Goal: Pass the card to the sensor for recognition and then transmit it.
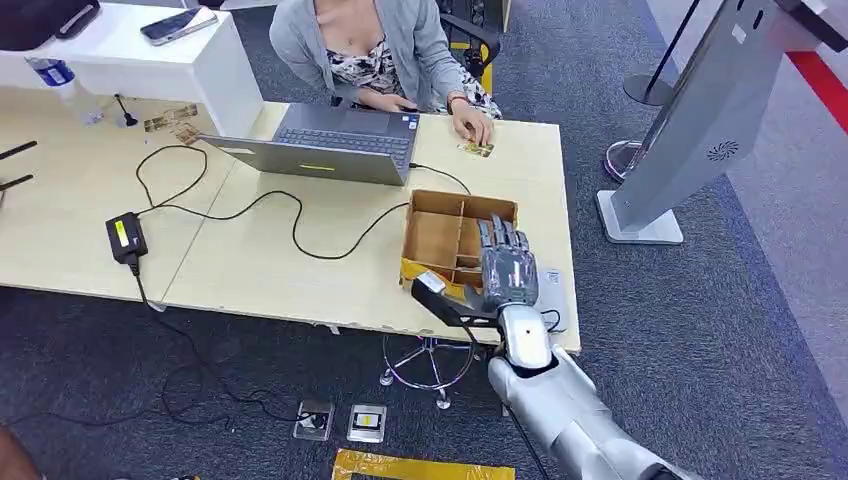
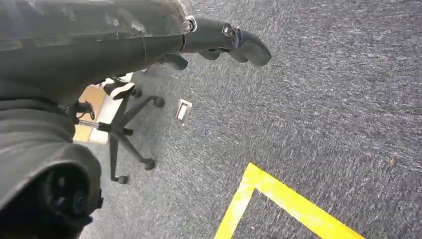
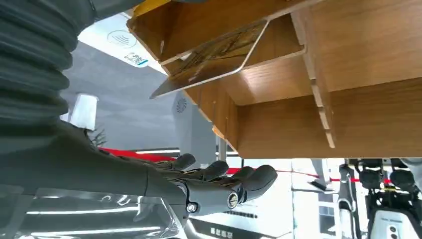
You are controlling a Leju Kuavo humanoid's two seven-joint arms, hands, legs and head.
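A brown card (image 3: 214, 57) leans tilted inside a compartment of the divided cardboard box (image 1: 440, 235), which stands near the table's right front corner. My right hand (image 1: 505, 265) hovers over the box's right side with fingers (image 3: 224, 186) stretched out and apart, thumb spread toward the front wall, holding nothing. It hides the card in the head view. A grey standing kiosk (image 1: 700, 110) rises on the floor to the right of the table. My left hand (image 2: 219, 42) hangs over the carpet with nothing in it.
A person sits behind the table at a laptop (image 1: 325, 150), one hand resting on another card (image 1: 476, 149). A cable and power brick (image 1: 126, 237) lie on the tabletop (image 1: 260, 270). A small white device (image 1: 551, 290) sits right of the box. An office chair base (image 2: 124, 134) stands below.
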